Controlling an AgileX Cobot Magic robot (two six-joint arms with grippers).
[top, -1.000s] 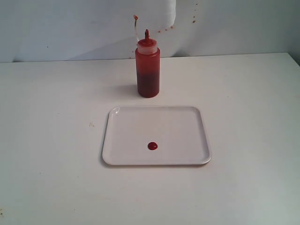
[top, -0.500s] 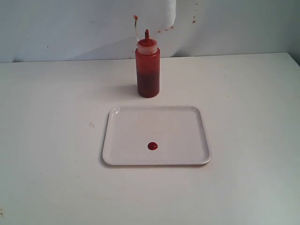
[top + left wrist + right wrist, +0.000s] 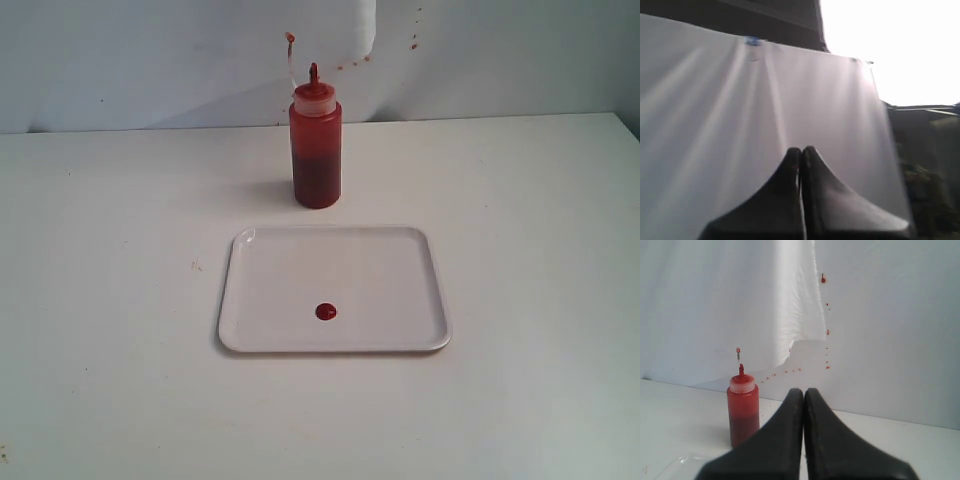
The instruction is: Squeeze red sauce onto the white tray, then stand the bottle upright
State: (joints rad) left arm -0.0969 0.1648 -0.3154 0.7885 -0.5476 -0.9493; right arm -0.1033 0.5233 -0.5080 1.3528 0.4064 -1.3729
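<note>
The bottle stands upright on the table just behind the white tray, its tethered cap raised beside the nozzle. A small round blob of red sauce lies on the tray near its front edge. Neither gripper shows in the exterior view. In the right wrist view my right gripper is shut and empty, well back from the bottle, with a corner of the tray below. My left gripper is shut and empty, facing a white cloth, away from the objects.
A white backdrop cloth with small reddish specks hangs behind the table. The table's far edge runs just behind the bottle.
</note>
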